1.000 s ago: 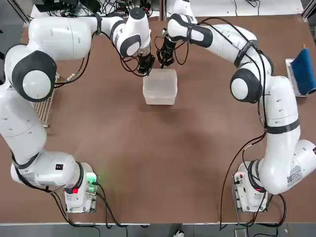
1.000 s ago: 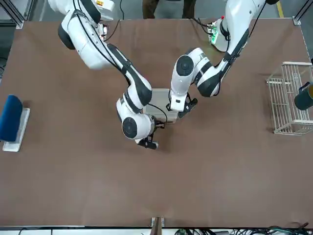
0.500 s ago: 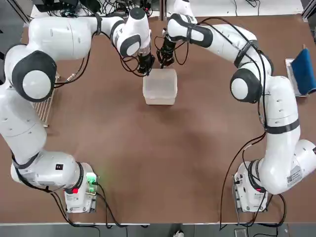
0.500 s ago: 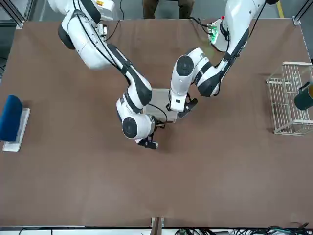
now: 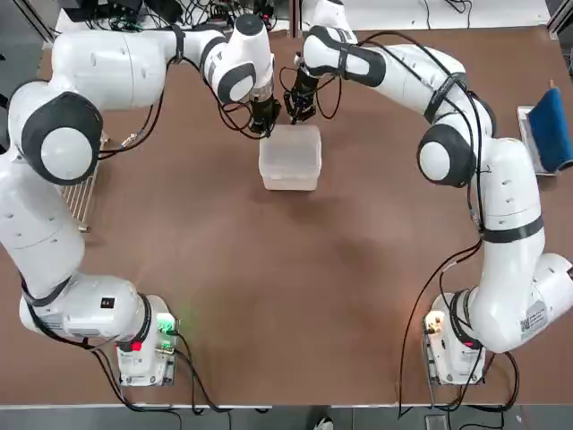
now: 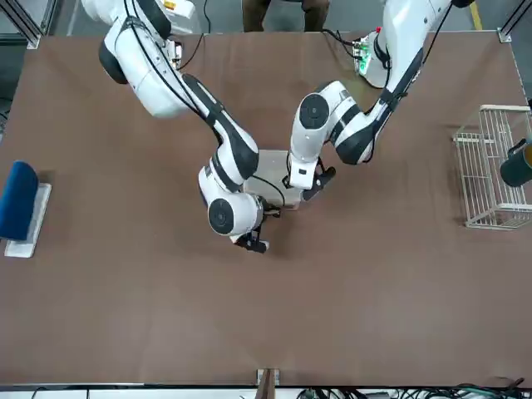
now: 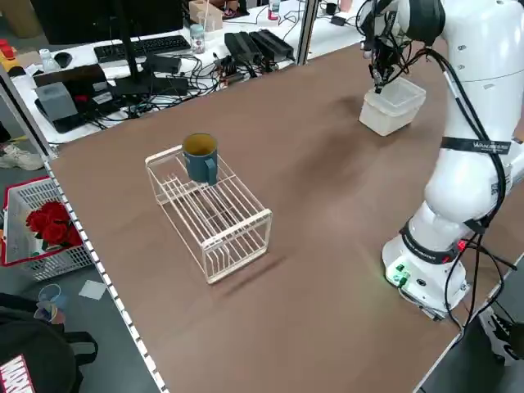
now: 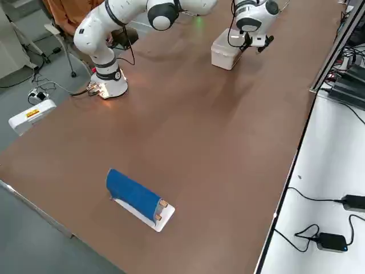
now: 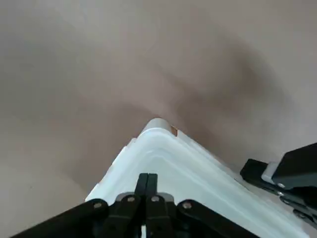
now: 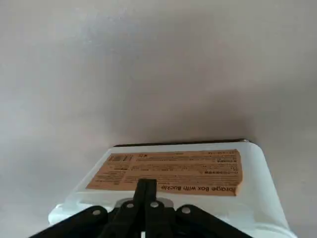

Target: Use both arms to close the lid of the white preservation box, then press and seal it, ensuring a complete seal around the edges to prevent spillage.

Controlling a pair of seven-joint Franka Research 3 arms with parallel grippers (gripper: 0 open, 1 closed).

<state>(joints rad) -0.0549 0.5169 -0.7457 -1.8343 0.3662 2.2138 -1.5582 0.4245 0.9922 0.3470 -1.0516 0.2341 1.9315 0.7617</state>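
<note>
The white preservation box (image 5: 287, 180) sits at the table's far middle, and its lid (image 5: 293, 150) lies flat on top of it. Both grippers stand at the lid's far edge, fingertips down on it. My left gripper (image 5: 263, 126) is shut over the far left corner (image 9: 156, 130), and its fingers (image 9: 147, 182) are pressed together. My right gripper (image 5: 298, 115) is shut beside it, its closed fingers (image 10: 145, 189) resting near a tan label (image 10: 171, 171). The box also appears in the left side view (image 7: 395, 106) and the right side view (image 8: 226, 49).
A white wire rack (image 5: 86, 195) with a blue-green mug (image 7: 200, 155) stands at the table's left edge. A blue-topped tray (image 5: 549, 134) lies at the right edge. Desks with cables and keyboards lie beyond the far edge. A person sits behind the arms' bases (image 6: 283, 12).
</note>
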